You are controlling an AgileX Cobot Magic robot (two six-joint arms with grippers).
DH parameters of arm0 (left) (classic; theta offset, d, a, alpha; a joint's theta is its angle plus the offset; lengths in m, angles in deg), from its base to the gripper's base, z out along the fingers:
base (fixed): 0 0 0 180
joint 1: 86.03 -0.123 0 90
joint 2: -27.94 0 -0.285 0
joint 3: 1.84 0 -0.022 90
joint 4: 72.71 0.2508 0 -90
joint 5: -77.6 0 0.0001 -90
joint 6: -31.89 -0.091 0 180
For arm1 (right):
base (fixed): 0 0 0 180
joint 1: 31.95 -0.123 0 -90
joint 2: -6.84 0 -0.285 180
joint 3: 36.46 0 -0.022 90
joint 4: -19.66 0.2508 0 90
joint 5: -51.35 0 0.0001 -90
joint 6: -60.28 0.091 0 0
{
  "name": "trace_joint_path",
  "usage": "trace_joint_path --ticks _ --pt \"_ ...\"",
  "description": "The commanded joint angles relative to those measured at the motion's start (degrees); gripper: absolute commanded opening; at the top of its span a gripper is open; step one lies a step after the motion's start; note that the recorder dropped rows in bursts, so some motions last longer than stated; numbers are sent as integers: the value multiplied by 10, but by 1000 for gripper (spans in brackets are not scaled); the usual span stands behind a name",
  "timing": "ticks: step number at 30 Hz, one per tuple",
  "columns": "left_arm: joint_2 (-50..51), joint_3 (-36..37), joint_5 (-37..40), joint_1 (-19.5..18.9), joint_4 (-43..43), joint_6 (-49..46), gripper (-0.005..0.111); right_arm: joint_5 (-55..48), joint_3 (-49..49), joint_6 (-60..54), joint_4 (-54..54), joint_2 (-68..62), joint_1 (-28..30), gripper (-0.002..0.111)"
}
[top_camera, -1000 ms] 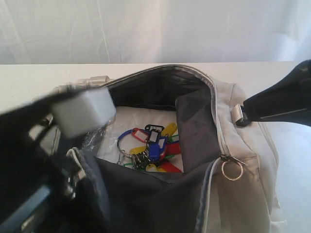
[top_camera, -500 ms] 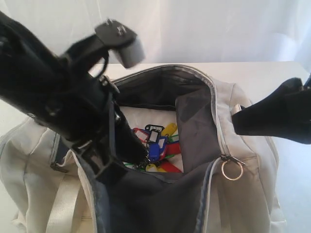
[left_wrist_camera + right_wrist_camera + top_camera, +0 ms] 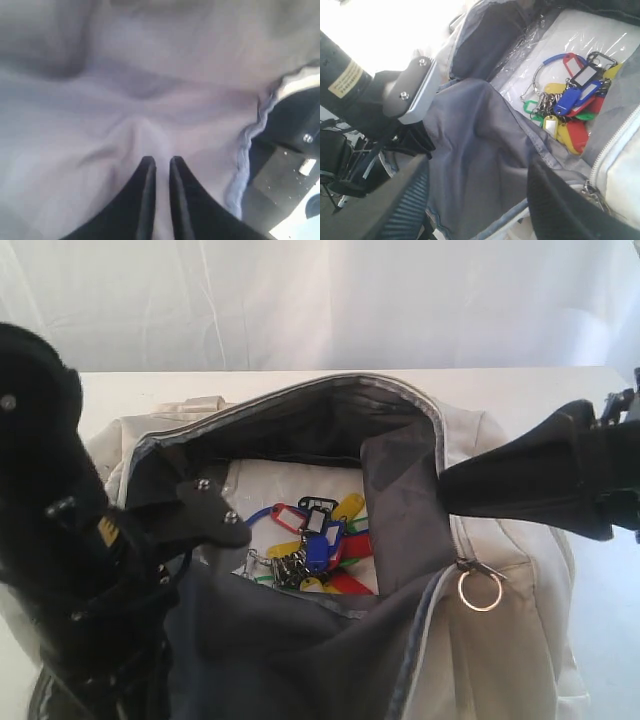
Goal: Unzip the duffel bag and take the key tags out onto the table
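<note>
The cream duffel bag point(image 3: 505, 660) lies unzipped on the white table point(image 3: 540, 390), its dark grey lining point(image 3: 300, 650) showing. The coloured key tags point(image 3: 315, 545) lie inside on the bag's pale floor and are also clear in the right wrist view point(image 3: 570, 100). My left gripper point(image 3: 161, 161) is shut on a fold of the lining at the bag's near left rim, and its black arm point(image 3: 55, 540) fills the lower left. My right gripper point(image 3: 479, 165) stands open over the right rim, holding nothing, and reaches in from the right point(image 3: 450, 490).
A metal ring pull point(image 3: 479, 590) hangs at the zipper's end on the bag's right side. Clear plastic film point(image 3: 600, 35) covers the bag's floor around the tags. A white curtain point(image 3: 320, 300) closes off the back of the table.
My left arm came down from above the opening to the bag's near left rim, and its gripper closed on the lining. The right gripper edged left toward the opening.
</note>
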Motion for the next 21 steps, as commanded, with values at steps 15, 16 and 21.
trace_joint_path --ticks 15,16,21 --pt "-130 -28 -59 0 64 64 17 19 1 -24 4 -75 -50 54" --pt "-140 -46 -50 -8 92 79 17 27 -4 -25 -3 -75 -50 54" --pt "-156 -135 48 -90 208 106 17 42 -78 22 -116 -75 -50 43"
